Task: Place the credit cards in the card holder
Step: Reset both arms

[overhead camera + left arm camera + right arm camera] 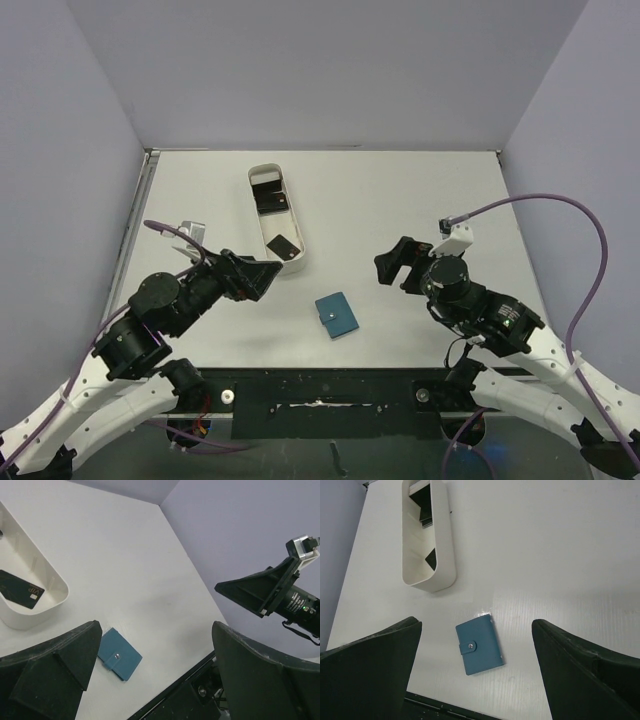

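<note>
A white surface (pixel 400 200) sits within lavender walls. One closed holder (pixel 337 315) lies on it between the left hand (pixel 268 281) and right hand (pixel 392 272), both spread wide and empty. Three cards (pixel 281 246) show in the one tray (pixel 302 232). They look thin, stiff and slick, probably best pinched by an edge.

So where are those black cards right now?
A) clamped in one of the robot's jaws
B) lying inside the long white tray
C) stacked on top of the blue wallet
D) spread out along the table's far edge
B: the black cards lie inside the white tray, while the blue wallet sits closed, apart from it, with nothing on top.
</note>
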